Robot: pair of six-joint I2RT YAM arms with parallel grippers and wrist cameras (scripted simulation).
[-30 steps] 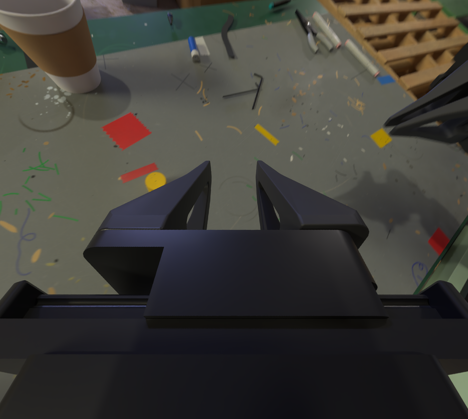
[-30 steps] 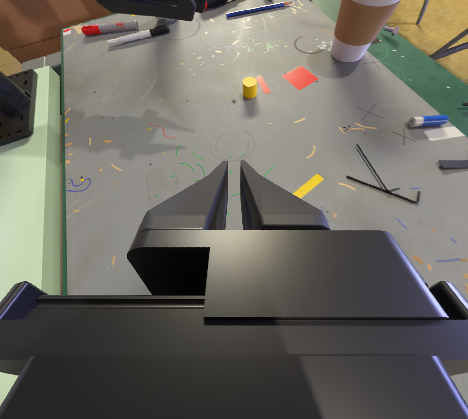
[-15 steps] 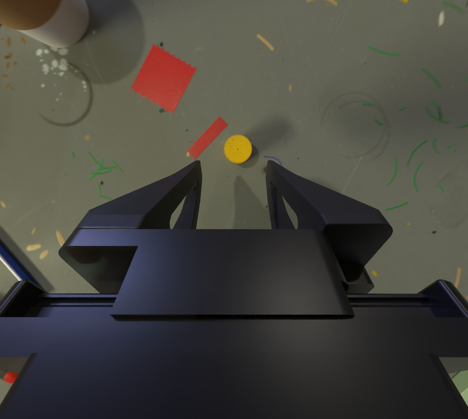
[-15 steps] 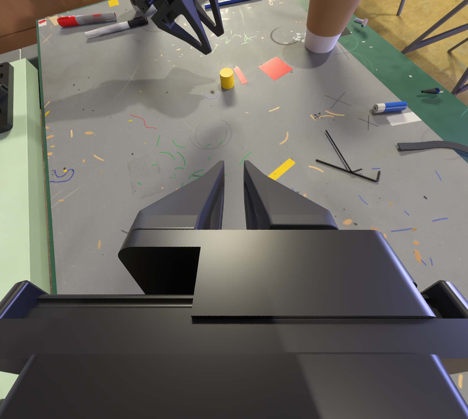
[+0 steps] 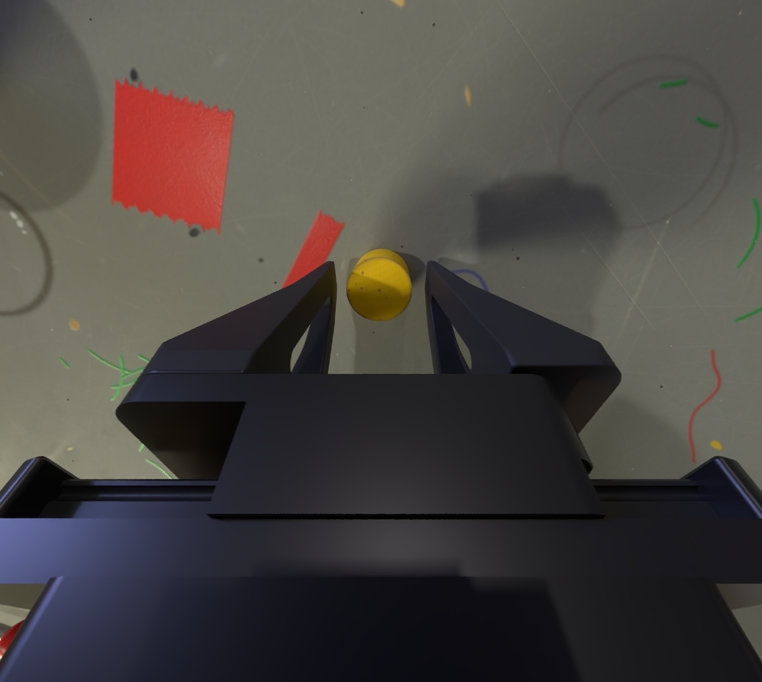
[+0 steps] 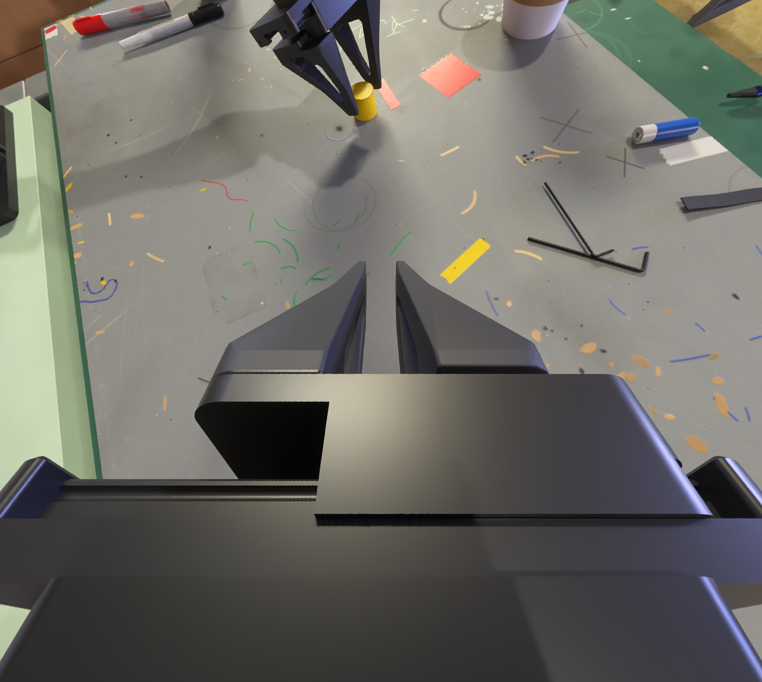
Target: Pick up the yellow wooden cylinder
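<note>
**Left hand straddles cylinder, not yet pinched**

Left wrist view: left hand (image 5: 379,270) spread, pointing down at worktop (image 5: 412,85). Yellow wooden cylinder (image 5: 379,285) stands upright btwn the fingertips, axis running along the fingers, small gaps either side; sits a bit closer to the left finger.

Right wrist view: right hand (image 6: 380,264) nearly pressed together w/ a narrow gap, holding nothing. Cylinder (image 6: 365,101) lies well ahead of it, slightly left. Left hand (image 6: 361,95) clearly the nearer; closing looks like the next move.
</note>
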